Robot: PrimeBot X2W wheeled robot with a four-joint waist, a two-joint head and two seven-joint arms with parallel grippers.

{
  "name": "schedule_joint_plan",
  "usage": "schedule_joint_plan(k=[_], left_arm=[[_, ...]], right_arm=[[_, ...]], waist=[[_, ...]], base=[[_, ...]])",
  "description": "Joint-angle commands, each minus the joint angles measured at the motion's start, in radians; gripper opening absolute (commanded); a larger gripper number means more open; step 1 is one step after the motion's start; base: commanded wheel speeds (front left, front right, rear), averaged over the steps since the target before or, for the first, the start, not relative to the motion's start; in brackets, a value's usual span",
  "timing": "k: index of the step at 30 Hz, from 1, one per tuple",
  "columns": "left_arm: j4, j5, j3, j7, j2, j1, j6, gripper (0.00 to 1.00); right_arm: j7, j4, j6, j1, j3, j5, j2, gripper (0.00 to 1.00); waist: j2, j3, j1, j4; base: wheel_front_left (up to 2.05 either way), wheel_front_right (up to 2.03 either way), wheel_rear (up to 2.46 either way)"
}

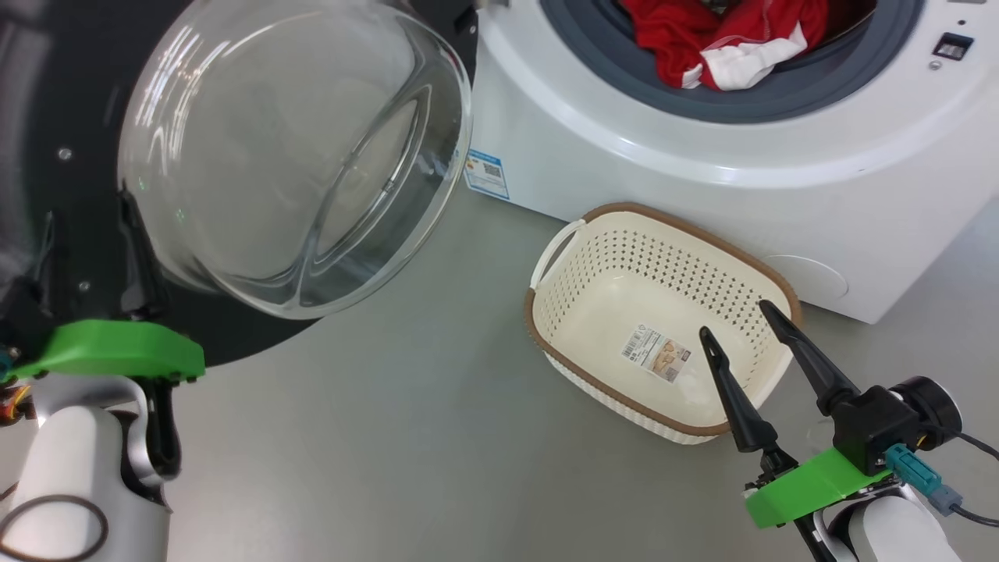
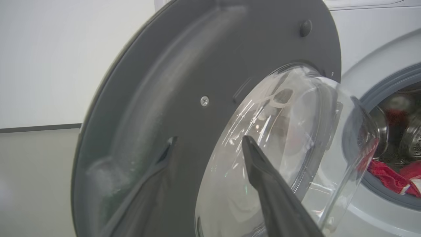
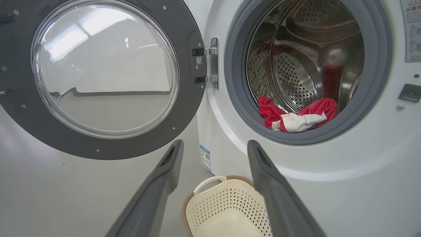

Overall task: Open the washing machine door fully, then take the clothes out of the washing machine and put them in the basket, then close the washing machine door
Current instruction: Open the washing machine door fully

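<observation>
Inside washing machine [image 3: 329,184]: clothes [image 3: 296,115] | door [image 3: 190,85] open | left gripper [image 2: 209,140] seemingly spread

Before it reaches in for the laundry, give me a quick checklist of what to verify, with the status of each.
1. Washing machine door swung wide open: ok.
2. Clothes lying at the drum front lip: ok.
3. Basket empty, on the floor before the washing machine: ok.
4. Right gripper open and empty: ok.
5. Left gripper clear of the door: cannot tell.
</observation>
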Motion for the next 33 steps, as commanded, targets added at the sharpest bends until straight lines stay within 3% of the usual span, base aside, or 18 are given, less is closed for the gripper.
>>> schedule_joint_plan(k=[1, 7, 12, 18, 33], left_arm=[[-0.068, 0.007, 0.025, -0.004, 0.044, 0.017, -0.008, 1.0], [-0.308, 0.039, -0.024, 0.037, 0.023, 0.091, 0.017, 1.0], [-0.44, 0.051, -0.07, 0.069, 0.017, 0.141, 0.005, 1.0], [-0.495, 0.057, -0.089, 0.098, 0.019, 0.177, 0.009, 1.0], [-0.485, 0.005, -0.097, 0.077, 0.038, 0.317, -0.043, 1.0]], right_arm=[[-0.006, -0.028, 0.004, -0.03, 0.014, 0.012, 0.005, 1.0], [-0.006, -0.035, 0.004, -0.031, -0.008, 0.012, 0.026, 1.0], [-0.006, -0.042, 0.004, -0.033, -0.044, 0.003, 0.045, 1.0], [-0.006, -0.05, 0.004, -0.04, -0.077, 0.004, 0.062, 1.0], [-0.006, -0.061, 0.004, -0.045, -0.14, -0.011, 0.085, 1.0]], waist=[[0.0, -0.02, 0.0, -0.024], [0.0, -0.048, 0.0, -0.077], [0.0, -0.068, 0.0, -0.139], [0.0, -0.079, 0.0, -0.219], [0.0, -0.106, 0.0, -0.447]], base=[[0.0, 0.0, 0.0], [0.0, 0.0, 0.0], [0.0, 0.0, 0.0], [0.0, 0.0, 0.0], [0.0, 0.0, 0.0]])
